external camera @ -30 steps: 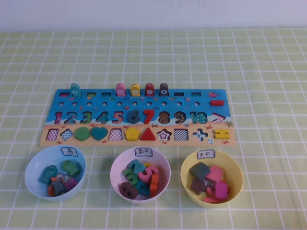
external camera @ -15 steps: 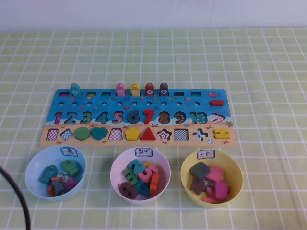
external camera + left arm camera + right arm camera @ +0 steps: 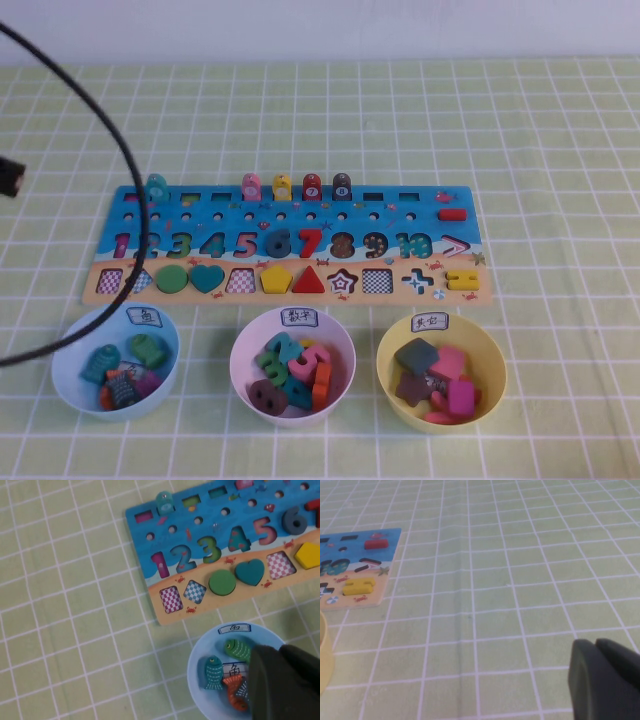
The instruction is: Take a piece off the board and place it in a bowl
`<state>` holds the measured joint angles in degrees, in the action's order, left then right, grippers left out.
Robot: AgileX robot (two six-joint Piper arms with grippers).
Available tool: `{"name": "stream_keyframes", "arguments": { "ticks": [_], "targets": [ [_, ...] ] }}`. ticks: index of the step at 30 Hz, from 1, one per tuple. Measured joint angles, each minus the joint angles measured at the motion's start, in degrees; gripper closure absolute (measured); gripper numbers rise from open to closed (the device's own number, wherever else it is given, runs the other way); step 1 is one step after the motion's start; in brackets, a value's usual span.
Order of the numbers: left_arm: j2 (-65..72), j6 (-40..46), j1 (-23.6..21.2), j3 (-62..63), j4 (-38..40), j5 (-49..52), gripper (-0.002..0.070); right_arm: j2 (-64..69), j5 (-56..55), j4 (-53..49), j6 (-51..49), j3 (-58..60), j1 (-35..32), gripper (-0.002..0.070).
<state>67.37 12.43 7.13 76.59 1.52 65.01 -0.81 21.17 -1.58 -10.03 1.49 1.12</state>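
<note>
The teal piece (image 3: 157, 187) stands upright in the top row at the far left of the board (image 3: 300, 215); it also shows in the left wrist view (image 3: 164, 502). The light blue bowl (image 3: 65, 340) sits in front of the board's left end and holds several fish pieces. My left gripper (image 3: 279, 655) is shut and empty, held high to the left of that bowl (image 3: 196, 666), well short of the piece. A dark part of the left arm (image 3: 8, 178) shows at the high view's left edge. My right gripper (image 3: 595, 647) is shut and empty over bare cloth, right of the board (image 3: 355, 550).
A pale pink bowl (image 3: 240, 350) of numbers and a yellow bowl (image 3: 497, 360) of shapes stand in a row with the blue one. Pink, yellow, red and dark blocks (image 3: 297, 187) stand on the board's top row. A black cable (image 3: 110, 130) arcs over the left side.
The left arm's cable and a dark part of the arm have swung up into the high view at the left. Nothing on the table has moved.
</note>
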Motion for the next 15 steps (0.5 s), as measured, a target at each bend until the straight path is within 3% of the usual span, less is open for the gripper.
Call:
{"name": "stream_keyframes", "arguments": {
  "ticks": [10,15],
  "targets": [
    [24.21,-0.13,8.36,23.07,-4.59,5.99,0.0678,0.0,0.0,0.0,0.0,0.0,0.0,0.0694],
    [32.2,-2.76,9.62,30.37,-5.14,6.26,0.0678,0.0,0.0,0.0,0.0,0.0,0.0,0.0694]
  ]
}}
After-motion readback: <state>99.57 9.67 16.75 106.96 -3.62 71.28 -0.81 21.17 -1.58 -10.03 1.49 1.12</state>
